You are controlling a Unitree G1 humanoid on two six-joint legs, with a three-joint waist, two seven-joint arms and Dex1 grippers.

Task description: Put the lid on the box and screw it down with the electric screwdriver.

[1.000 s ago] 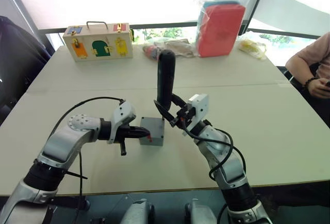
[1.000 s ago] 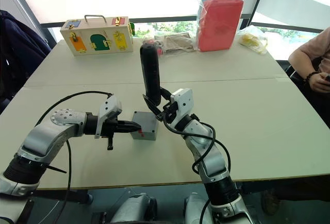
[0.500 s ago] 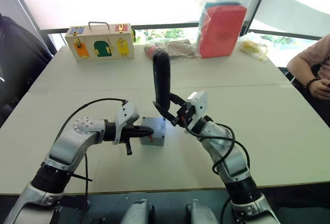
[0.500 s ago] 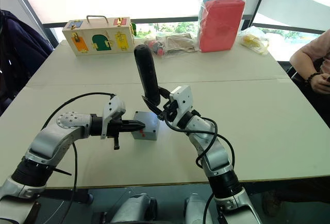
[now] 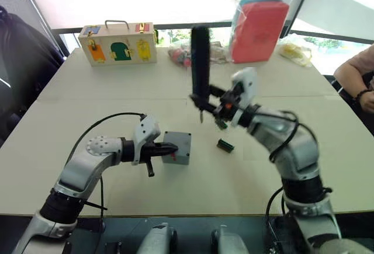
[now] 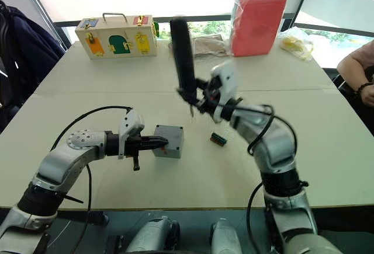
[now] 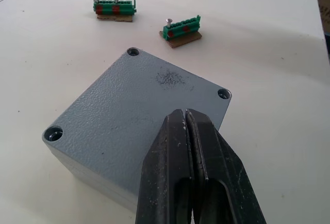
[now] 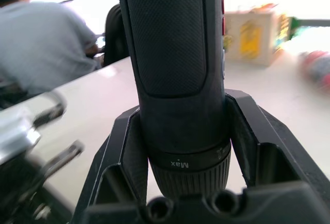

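— Lid (image 7: 135, 112) sat on top of the box (image 5: 177, 148), near the centre of the left eye frame, slightly left and below the middle; three of its corner screw holes showed in the left wrist view; whether any screw was in them I could not tell.

— And the left gripper (image 5: 170, 148)?

— Its jaws were pressed together with nothing between them, their tips resting over the lid's edge on the side facing the arm; the box stood flat on the bench (image 5: 105, 90).

— Where was the electric screwdriver (image 5: 200, 66)?

— Upright in the right gripper (image 5: 217, 108), above and to the right of the box, in the upper middle of the frame; the jaws were clamped on its lower barrel, just above the ring marked "Max"; its thin bit pointed down, clear of the bench and well apart from the lid.

— Anything else nearby?

— Two small green blocks (image 7: 181, 28) lay on the bench to the right of the box, each with screws standing in it; a wooden case with coloured doors (image 5: 118, 43) stood at the upper left, a red bag in clear plastic (image 5: 259, 29) at the upper right; a person's arm (image 5: 356, 82) showed at the right edge.
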